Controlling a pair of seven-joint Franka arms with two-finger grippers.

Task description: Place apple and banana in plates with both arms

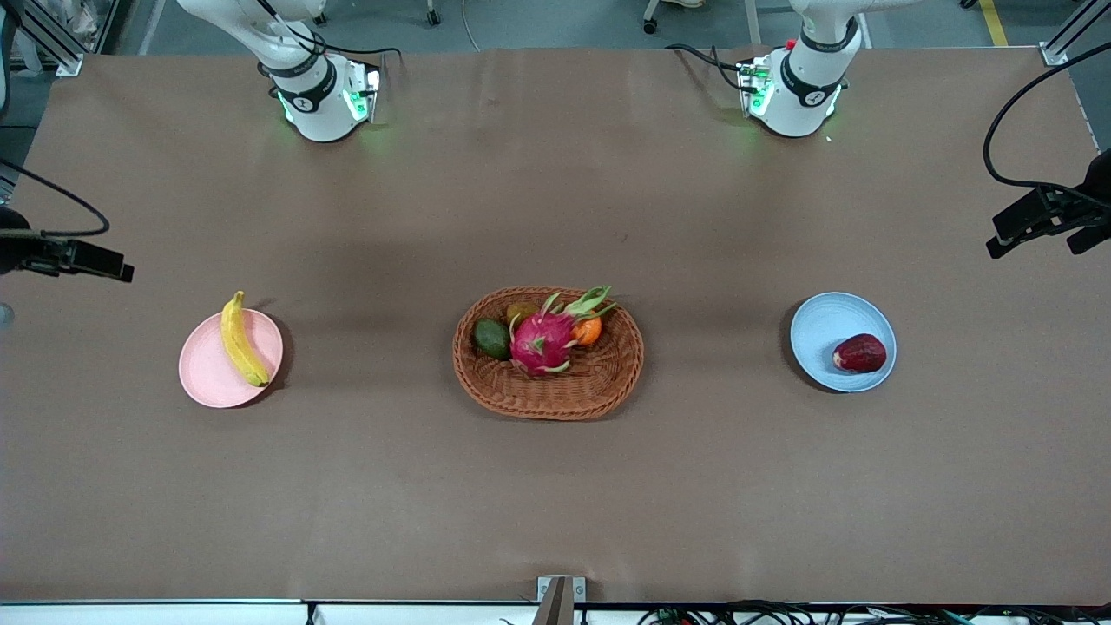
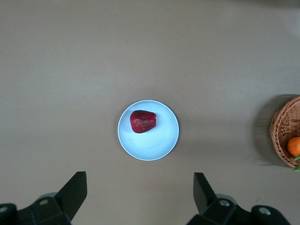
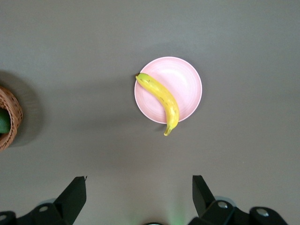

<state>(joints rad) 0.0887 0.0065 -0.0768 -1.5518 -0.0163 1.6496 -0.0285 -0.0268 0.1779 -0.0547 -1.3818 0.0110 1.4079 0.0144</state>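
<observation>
Apple (image 1: 860, 353) is seen on blue plate (image 1: 820, 330), banana (image 1: 240, 339) across pink plate (image 1: 208, 378). Left end effector (image 2: 140, 197) and right end effector (image 3: 139, 196) are held wide open w/ nothing gripped, high over surface (image 1: 555, 486).

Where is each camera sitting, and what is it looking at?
Front view: high across the table, facing both arm bases; basket in the middle.
Left wrist view: on the left arm, looking down at the apple on the blue plate; open left tool shows.
Right wrist view: on the right arm, above the banana on the pink plate; open right tool shows.
Shared: both wrist views catch the basket's edge.
</observation>
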